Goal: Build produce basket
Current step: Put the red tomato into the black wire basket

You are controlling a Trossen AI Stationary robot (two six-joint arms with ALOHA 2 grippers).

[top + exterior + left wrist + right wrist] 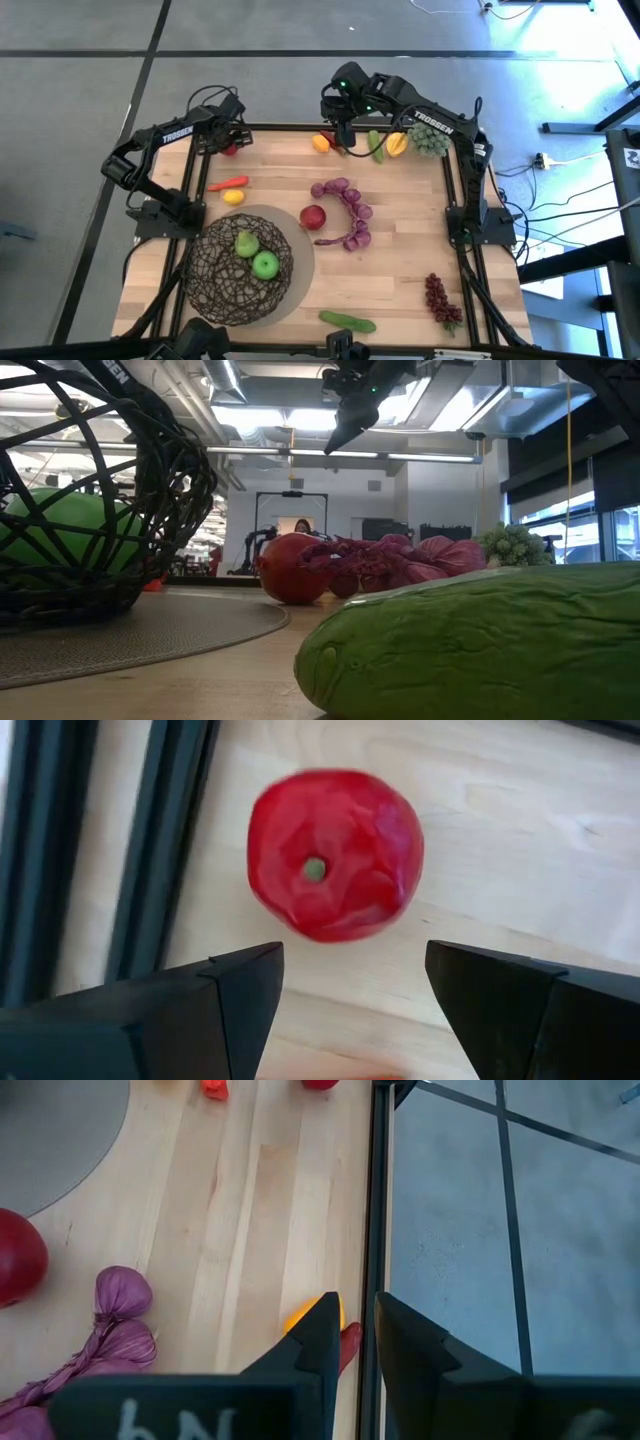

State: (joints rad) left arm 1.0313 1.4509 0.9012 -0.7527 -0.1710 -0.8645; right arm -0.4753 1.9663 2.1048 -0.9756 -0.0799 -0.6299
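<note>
The dark wire basket (240, 268) stands on a grey round mat (300, 285) at the near left and holds a green pear (246, 243) and a green apple (265, 265). My left gripper (355, 960) hangs open, pointing down, over a red round fruit (335, 855) at the table's far left corner (230, 150). Its fingers stand just above the fruit on either side and do not touch it. My right gripper (345, 132) hangs high over the far edge, shut and holding nothing, above an orange fruit (303, 1316).
An orange carrot (228, 184) and a yellow fruit (233, 197) lie left of centre. A red apple (313, 217) and a string of purple onions (350, 212) lie mid-table. A green bunch (430, 140) lies far right, dark-red grapes (440, 300) near right, a cucumber (348, 321) by the near edge.
</note>
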